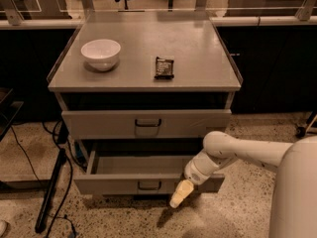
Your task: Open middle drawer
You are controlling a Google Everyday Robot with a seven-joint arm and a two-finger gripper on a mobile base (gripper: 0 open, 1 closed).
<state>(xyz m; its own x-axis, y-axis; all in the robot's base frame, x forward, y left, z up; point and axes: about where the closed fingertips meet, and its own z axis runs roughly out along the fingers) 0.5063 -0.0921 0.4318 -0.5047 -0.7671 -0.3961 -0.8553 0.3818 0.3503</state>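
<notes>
Grey cabinet-table (198,68), flat top, drawers below its front edge. Item one: the middle drawer (111,183), grey flat front with a small dark loop handle (149,185) at its centre, standing pulled out well forward of the table's front edge, its wide shallow tray (143,163) open to view from above. Item two: the upper drawer front (99,124), directly beneath the front edge, with its own dark handle (147,123) and a dark gap above it. Item three: the gripper (180,194), a pale cream tip at the end of a white arm (237,150) that reaches in from the right; it hangs below the table's front right corner, in front of the right part of the middle drawer's front, pointing down and to the left, right of the loop handle and apart from it. Whether the gripper is open or closed cannot be told. Item four: a white bowl (100,53), upright, on the table top near the left edge. Item five: a dark snack packet (164,67), lying flat near the middle of the top, closer to the front edge than to the back. Item six: dark cables (29,155) on the speckled floor (233,217) beside the table's left edge.
</notes>
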